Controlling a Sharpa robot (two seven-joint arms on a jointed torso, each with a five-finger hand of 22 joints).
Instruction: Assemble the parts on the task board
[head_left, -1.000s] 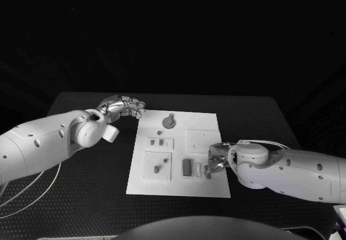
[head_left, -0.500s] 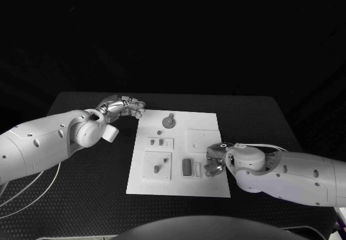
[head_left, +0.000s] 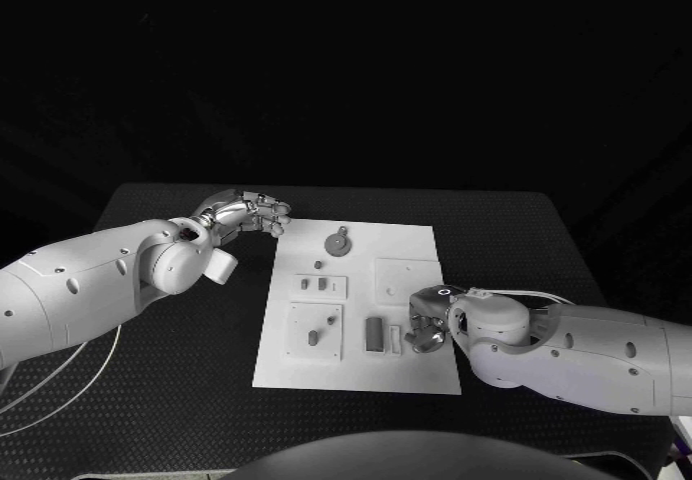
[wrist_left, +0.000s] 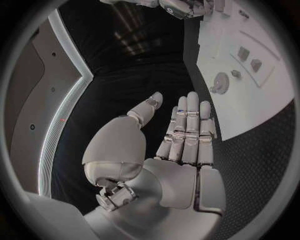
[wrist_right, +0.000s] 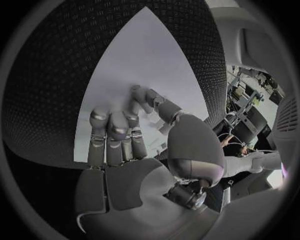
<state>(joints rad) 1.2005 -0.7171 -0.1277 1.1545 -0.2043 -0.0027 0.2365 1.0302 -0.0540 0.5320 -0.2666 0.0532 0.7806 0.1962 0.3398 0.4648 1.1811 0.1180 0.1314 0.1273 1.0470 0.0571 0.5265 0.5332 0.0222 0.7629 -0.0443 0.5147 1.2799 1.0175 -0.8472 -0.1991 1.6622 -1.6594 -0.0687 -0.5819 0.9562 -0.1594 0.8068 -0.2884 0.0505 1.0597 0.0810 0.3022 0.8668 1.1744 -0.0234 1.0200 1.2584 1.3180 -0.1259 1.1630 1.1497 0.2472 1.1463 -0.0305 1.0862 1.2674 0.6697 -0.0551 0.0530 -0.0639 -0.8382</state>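
Observation:
The white task board lies in the middle of the black table. A round grey part sits near its far edge, small parts stand in a plate at mid-left, and a dark upright part stands beside a white strip. My right hand is over the board's near right area, just right of the strip. In the right wrist view its fingertips bend down onto the board, thumb closed towards the index finger, with a small grey part between them. My left hand hovers off the board's far left corner, fingers straight, holding nothing.
Two more grey parts lie in a plate at the board's near left. A raised square plate sits at mid-right. The left wrist view shows the board with the round part. Bare black table surrounds the board.
My right hand and forearm have lowered slightly, still over the board by the white strip. The left arm has not moved.

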